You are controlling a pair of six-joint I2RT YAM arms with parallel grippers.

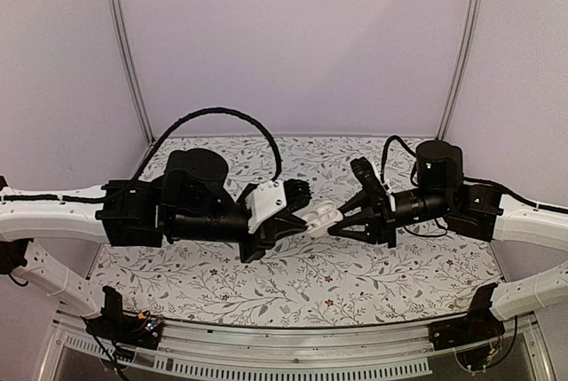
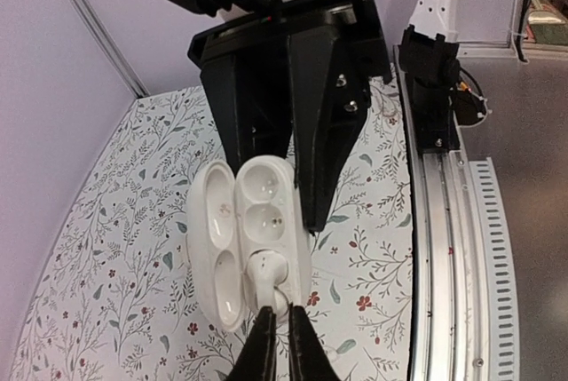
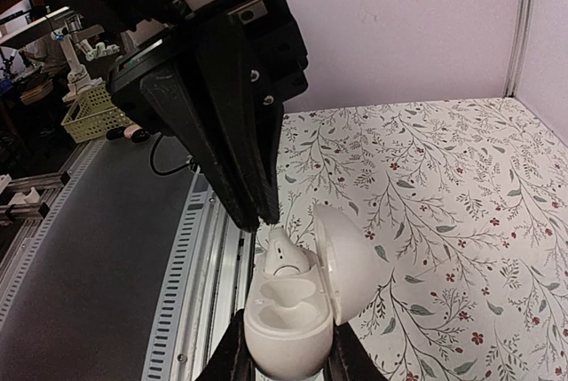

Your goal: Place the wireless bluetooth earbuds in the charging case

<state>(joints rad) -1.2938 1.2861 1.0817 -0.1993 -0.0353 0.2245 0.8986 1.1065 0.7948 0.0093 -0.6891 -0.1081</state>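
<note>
My right gripper (image 3: 286, 338) is shut on the white charging case (image 3: 288, 350), held in the air with its hinged lid (image 3: 353, 261) swung open. One white earbud (image 3: 284, 257) sits in the socket farther from that gripper, its top standing a little proud. The nearer socket (image 3: 286, 303) is empty. My left gripper (image 2: 281, 317) is shut, its tips right at the earbud (image 2: 266, 270) with nothing visibly between them. From above, the case (image 1: 321, 215) hangs between the left gripper (image 1: 297, 219) and the right gripper (image 1: 342, 224) over the table's middle.
The flowered tabletop (image 1: 266, 283) lies beneath both arms. An aluminium rail (image 2: 453, 248) runs along the near table edge. Plain walls with metal corner posts (image 1: 124, 52) close in the back and sides.
</note>
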